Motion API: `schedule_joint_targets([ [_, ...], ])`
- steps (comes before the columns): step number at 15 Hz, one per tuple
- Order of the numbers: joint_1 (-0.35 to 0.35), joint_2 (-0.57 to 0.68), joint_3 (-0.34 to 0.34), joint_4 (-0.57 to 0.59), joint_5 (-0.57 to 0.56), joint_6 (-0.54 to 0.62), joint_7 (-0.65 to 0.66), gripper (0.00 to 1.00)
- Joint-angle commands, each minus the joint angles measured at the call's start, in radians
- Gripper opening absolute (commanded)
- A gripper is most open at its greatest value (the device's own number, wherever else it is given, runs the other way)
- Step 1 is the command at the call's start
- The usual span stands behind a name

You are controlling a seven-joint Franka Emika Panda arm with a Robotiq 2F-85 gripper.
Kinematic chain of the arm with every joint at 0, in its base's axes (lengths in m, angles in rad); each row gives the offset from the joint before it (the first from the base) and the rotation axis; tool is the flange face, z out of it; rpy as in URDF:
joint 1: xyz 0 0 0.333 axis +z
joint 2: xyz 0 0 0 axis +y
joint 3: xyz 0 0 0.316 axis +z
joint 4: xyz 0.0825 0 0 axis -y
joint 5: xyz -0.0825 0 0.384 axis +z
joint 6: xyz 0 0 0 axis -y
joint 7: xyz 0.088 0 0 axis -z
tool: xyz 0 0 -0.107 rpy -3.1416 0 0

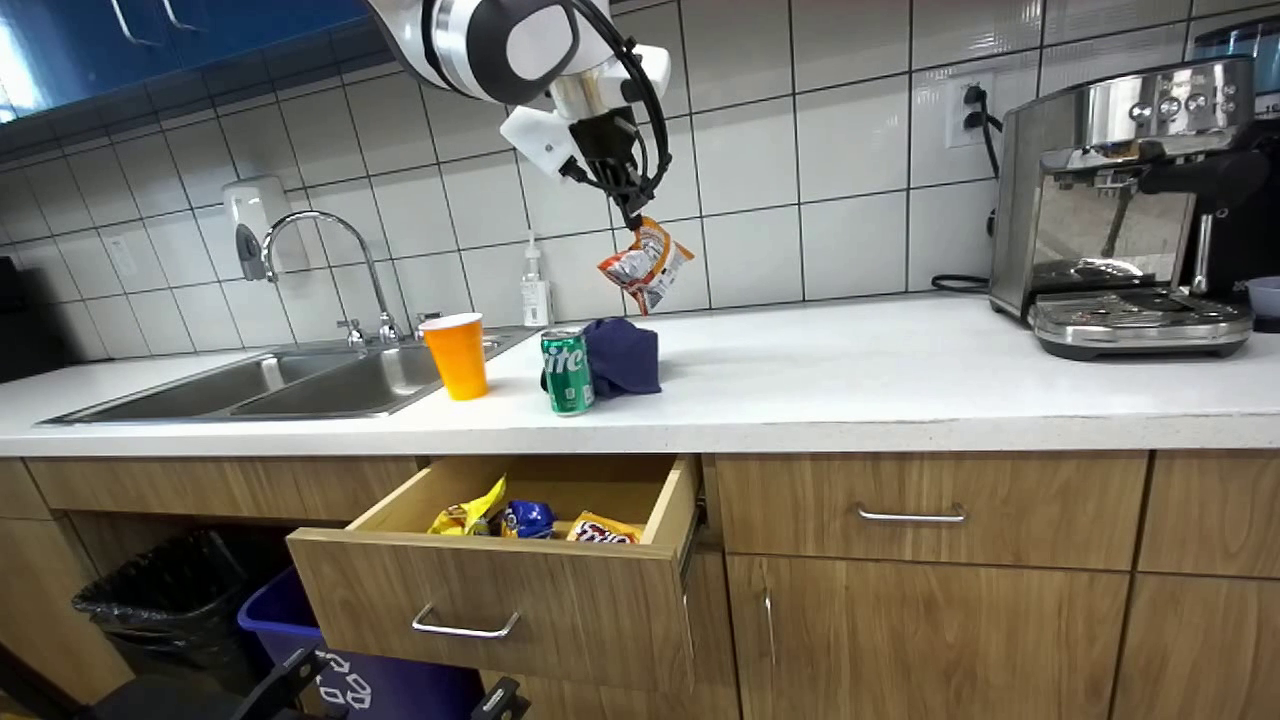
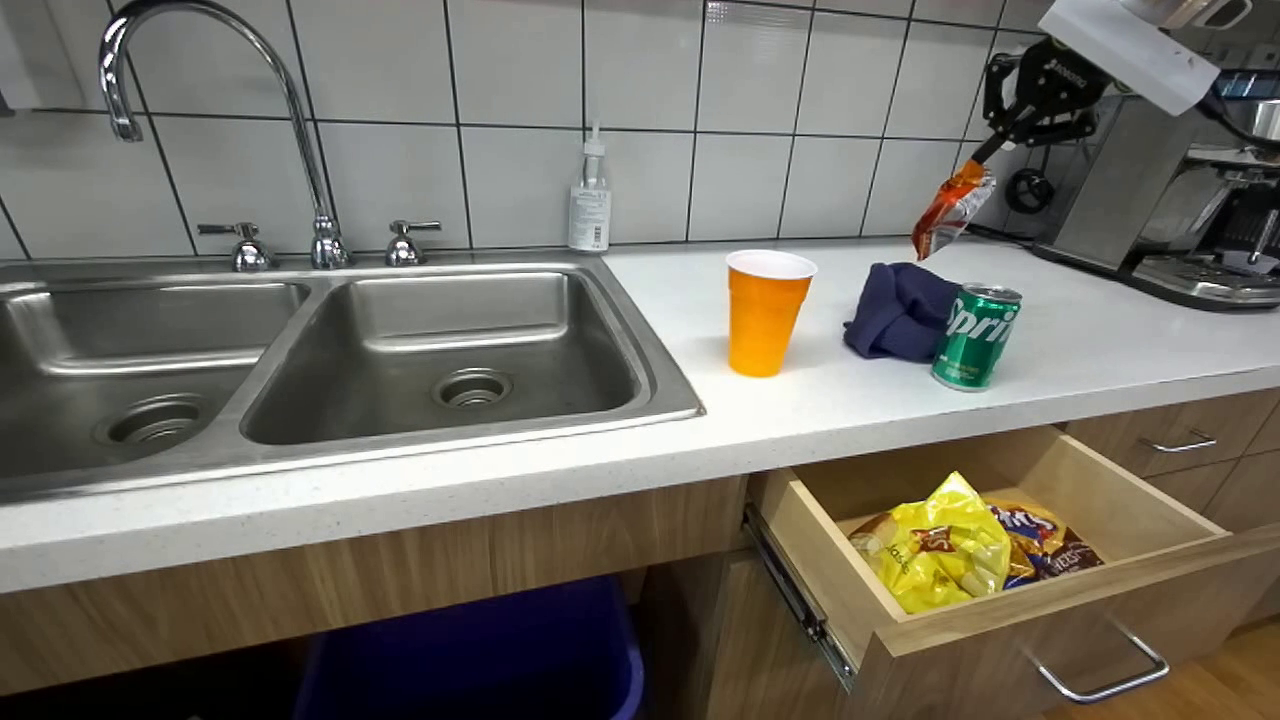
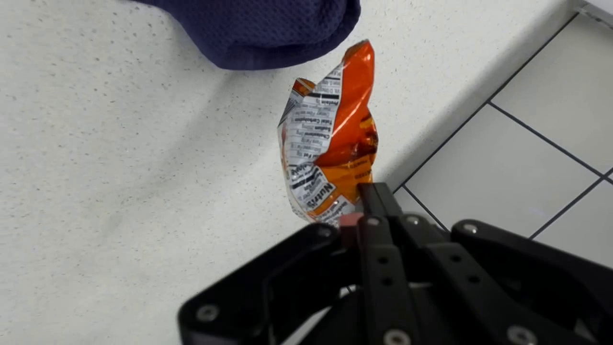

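Wrist view shows us the claw (image 3: 378,199) clamped on one end of an orange foil snack bag (image 3: 330,139), which dangles beneath it. We judge the bag light, soft and slick, easily crushed, so a pinch at its end should suit best. On its back we read "Total Carbohydrate" and "Protein"; lower than the claw, a green soda can (image 2: 977,338) reads "Spri".

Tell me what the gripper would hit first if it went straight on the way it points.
Probably the white countertop near the navy cloth, with the held orange packet landing before the gripper itself. Depth is unclear, so the cloth might come first.
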Motion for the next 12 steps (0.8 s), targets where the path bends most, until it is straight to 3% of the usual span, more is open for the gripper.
schedule_joint_targets([
  [1, -0.009, -0.095, 0.008, -0.094, 0.063, 0.019, -0.081, 0.0],
  [4, -0.005, -0.141, -0.002, -0.142, 0.079, 0.02, -0.105, 0.0],
  [12, -0.012, -0.253, -0.036, -0.249, -0.014, 0.006, -0.066, 0.0],
])
